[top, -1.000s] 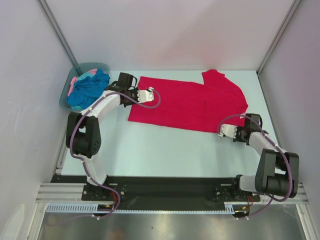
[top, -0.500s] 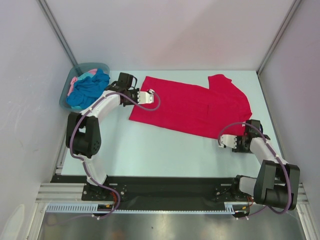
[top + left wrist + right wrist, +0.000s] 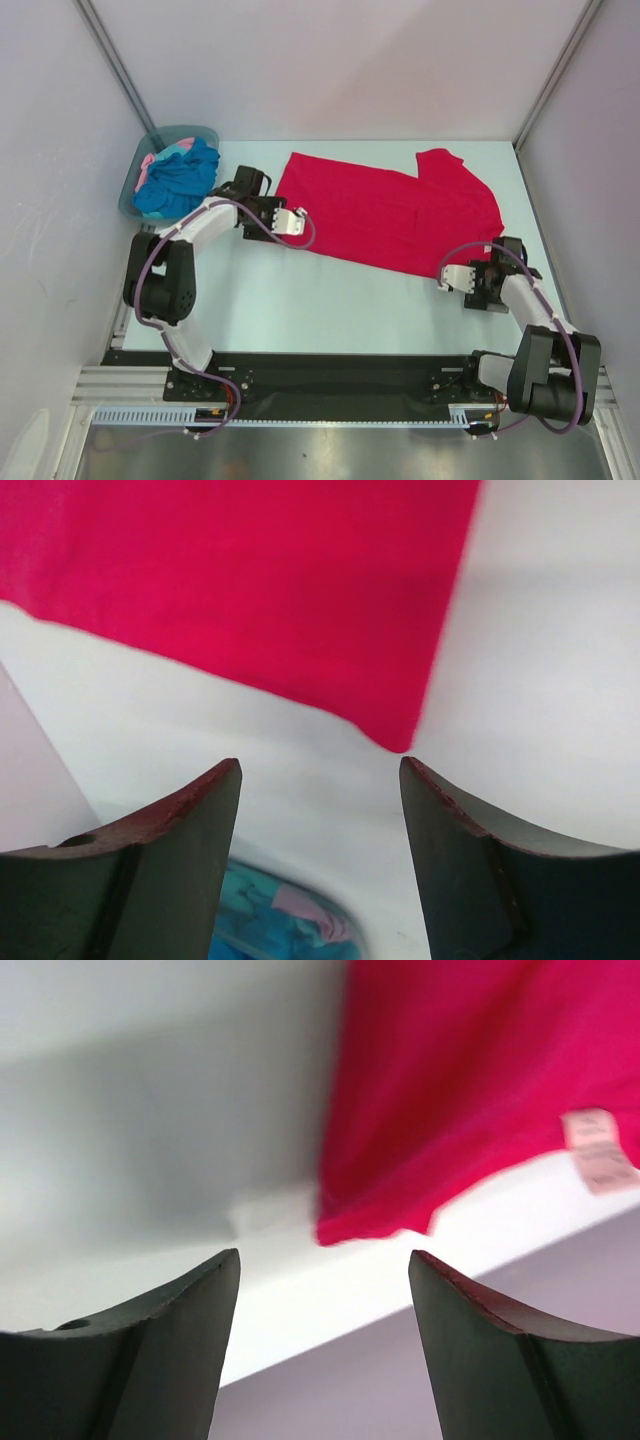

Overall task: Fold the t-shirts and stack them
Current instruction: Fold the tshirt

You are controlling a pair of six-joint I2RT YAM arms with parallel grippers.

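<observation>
Jaws of the left gripper (image 3: 320,764) and right gripper (image 3: 325,1255) stand open and empty: both have just released the red shirt (image 3: 385,210) and backed off its near corners. Spreading looks finished; the first fold comes next. The shirt lies flat, slightly skewed, across the far half of the table (image 3: 330,295), hardly wrinkled.

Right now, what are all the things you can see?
red shirt: one, crimson, spread flat across the far half of the table
blue shirt: one, turquoise, bunched in the tub
pink shirt: one, pale pink, in the tub, mostly under the blue shirt
tub: one, grey-teal, far left corner
table: one, pale
left gripper: one, black fingers, by the red shirt's near left corner, open, empty
right gripper: one, black fingers, by the red shirt's near right edge, open, empty
</observation>
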